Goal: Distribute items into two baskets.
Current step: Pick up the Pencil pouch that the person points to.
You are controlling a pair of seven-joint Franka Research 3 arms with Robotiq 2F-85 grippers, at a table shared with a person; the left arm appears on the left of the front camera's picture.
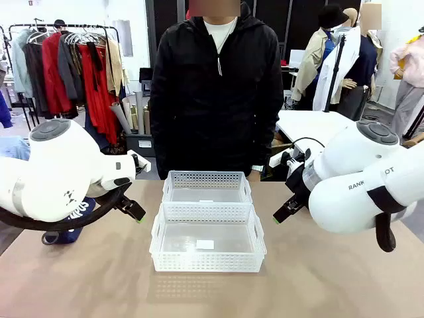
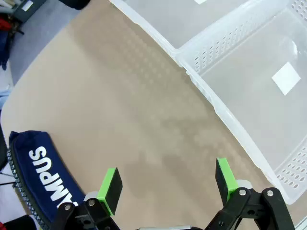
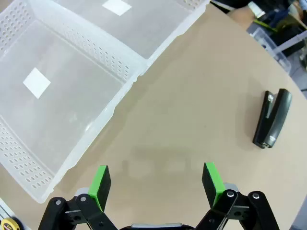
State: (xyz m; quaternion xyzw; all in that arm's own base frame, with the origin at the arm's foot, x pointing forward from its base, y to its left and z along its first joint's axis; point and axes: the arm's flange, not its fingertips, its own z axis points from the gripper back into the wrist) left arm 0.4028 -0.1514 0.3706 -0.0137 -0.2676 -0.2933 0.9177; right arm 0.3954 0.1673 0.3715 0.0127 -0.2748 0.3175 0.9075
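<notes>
The navy blue "CAMPUS" pouch (image 2: 41, 177) lies flat near the left edge of the tan worktop (image 1: 93, 278), partly hidden in the front view behind the left arm's bulky joint. That arm reaches in low, wrist angled downward. The left pincer (image 1: 134, 212) hangs over bare surface between the pouch and the baskets, its jaws spread wide around nothing.

In the middle, the larger basket (image 1: 207, 264) with handle cut-outs sits nearer the robot, and the smaller basket (image 1: 207, 178) touches its far side.

The right arm mirrors this pose. The right pincer (image 1: 280, 215) points down, jaws apart and unloaded, just beside the baskets. The small black stapler (image 3: 272, 120) lies on the worktop, well apart from the baskets.
</notes>
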